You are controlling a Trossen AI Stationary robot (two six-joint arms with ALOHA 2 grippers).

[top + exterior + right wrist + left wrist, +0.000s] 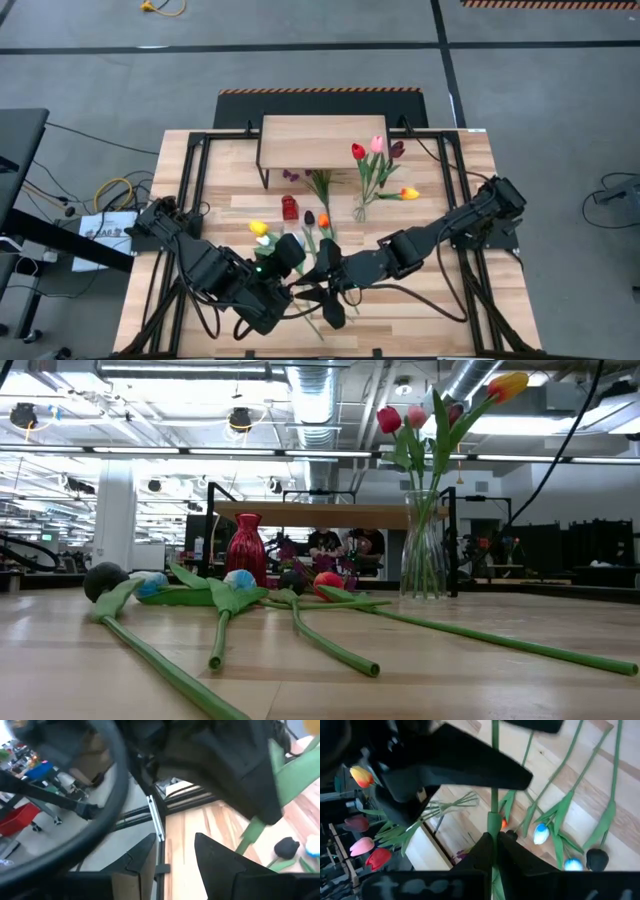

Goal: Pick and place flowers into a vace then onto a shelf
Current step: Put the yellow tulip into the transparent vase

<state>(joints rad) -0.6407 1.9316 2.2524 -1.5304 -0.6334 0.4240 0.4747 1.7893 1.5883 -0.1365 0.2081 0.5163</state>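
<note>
The left gripper (492, 837) is clamped on a green stem (494, 780) above the loose tulips (235, 585) lying near the table's front. The right gripper (172, 852) hangs beside it, half open and empty. Likely next: hand this stem to the right gripper. The glass vase (425, 550) holds 4 tulips. The red vase (246, 547) and shelf (320, 140) look empty.
</note>
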